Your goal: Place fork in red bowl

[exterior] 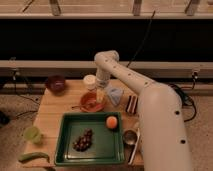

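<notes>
I'm holding the gripper (pixel 100 95) just over the right rim of the red bowl (pixel 91 102); can't tell how it's set. A thin dark sliver is sticking out past the bowl's left edge, probably the fork (pixel 76 106), touching the rim. I'm judging it light, stiff, slippery metal, best pinched across the handle mid-length. Maroon bowl (pixel 55 83) is sitting well apart.

On the wooden bench (pixel 50 117) sits a green tray (pixel 107 150) holding dark grapes (pixel 83 140) and an orange (pixel 112 122). A maroon bowl (pixel 55 83) stands far left — a green cup (pixel 32 134) nearer. The tool (pixel 100 94) hangs mid-bench.
</notes>
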`<state>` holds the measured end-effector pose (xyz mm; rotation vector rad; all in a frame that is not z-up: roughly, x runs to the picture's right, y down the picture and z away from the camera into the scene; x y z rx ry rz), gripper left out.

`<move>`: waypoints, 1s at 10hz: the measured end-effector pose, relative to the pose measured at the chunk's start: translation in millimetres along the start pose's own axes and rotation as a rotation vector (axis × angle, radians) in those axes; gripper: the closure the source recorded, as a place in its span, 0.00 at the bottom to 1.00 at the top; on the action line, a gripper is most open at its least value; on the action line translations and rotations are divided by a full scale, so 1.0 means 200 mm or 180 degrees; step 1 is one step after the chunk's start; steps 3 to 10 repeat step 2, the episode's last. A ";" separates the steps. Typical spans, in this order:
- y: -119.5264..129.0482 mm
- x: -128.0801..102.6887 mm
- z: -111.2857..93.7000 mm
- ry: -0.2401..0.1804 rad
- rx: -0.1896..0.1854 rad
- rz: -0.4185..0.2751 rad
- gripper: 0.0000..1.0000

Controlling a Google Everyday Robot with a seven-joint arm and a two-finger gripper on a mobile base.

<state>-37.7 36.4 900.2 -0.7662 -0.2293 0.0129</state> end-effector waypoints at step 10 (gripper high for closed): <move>0.00 -0.01 0.00 0.0000 0.0008 -0.0004 0.20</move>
